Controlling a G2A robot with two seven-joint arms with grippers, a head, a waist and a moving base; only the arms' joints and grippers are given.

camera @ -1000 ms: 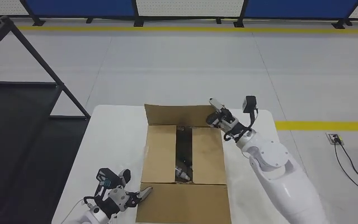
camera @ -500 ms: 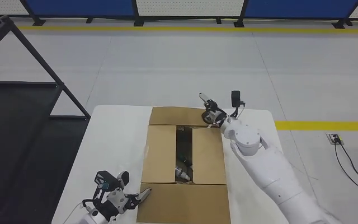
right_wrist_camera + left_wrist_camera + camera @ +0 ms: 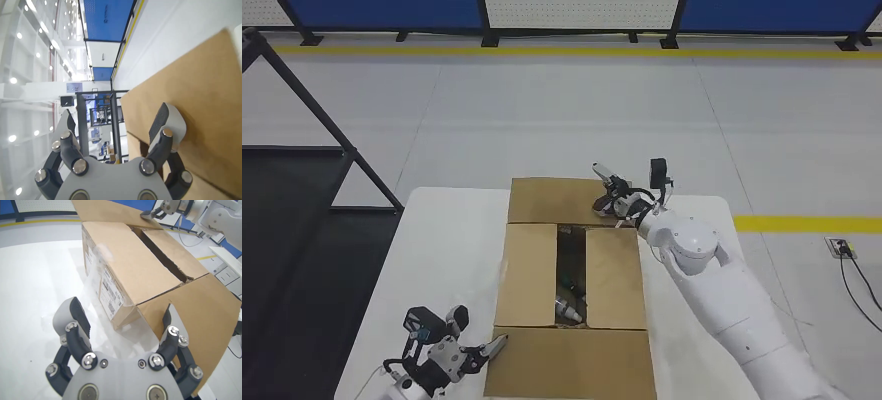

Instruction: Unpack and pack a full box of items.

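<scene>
A brown cardboard box (image 3: 572, 275) stands in the middle of the white table (image 3: 447, 250). Its two long top flaps lie nearly shut, and a dark gap (image 3: 569, 270) between them shows a bottle-like item (image 3: 567, 305). The far flap (image 3: 554, 200) and the near flap (image 3: 572, 362) are folded outward. My right gripper (image 3: 606, 192) is open at the far flap's right end, with one finger (image 3: 166, 121) lying against the cardboard (image 3: 189, 91). My left gripper (image 3: 124, 317) is open low over the table at the box's near left corner (image 3: 132, 306), beside the near flap (image 3: 198, 306).
A shipping label (image 3: 110, 296) is stuck on the box's left side. White table surface lies free to the left of the box (image 3: 37, 285). A black metal frame (image 3: 302, 130) stands off the table's far left, over bare floor.
My right gripper has moved left and farther away along the far flap, which now leans more outward. My left gripper has slipped slightly toward the near table edge.
</scene>
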